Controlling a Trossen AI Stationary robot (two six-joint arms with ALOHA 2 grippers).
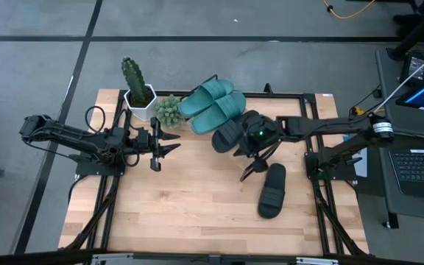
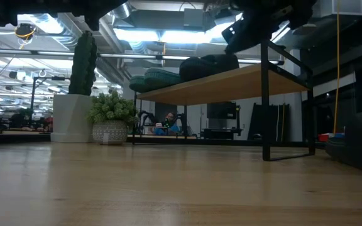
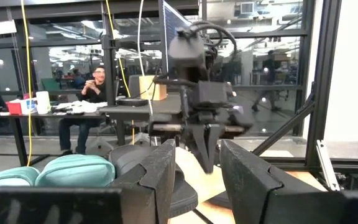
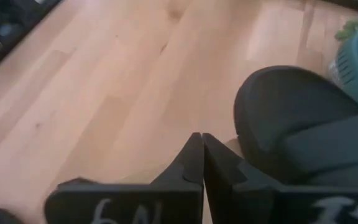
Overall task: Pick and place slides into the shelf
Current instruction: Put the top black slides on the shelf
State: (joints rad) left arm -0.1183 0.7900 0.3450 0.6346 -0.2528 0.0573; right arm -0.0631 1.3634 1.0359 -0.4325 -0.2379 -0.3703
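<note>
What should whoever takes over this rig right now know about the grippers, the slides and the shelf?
Right gripper: fingers shut, empty, above the table beside the shelved black slide.
Left gripper: fingers part open, empty, waiting left of the shelf.
Done: both teal slides and one black slide on the shelf.
Left: the second black slide lies on the tabletop; it needs picking and placing.
</note>
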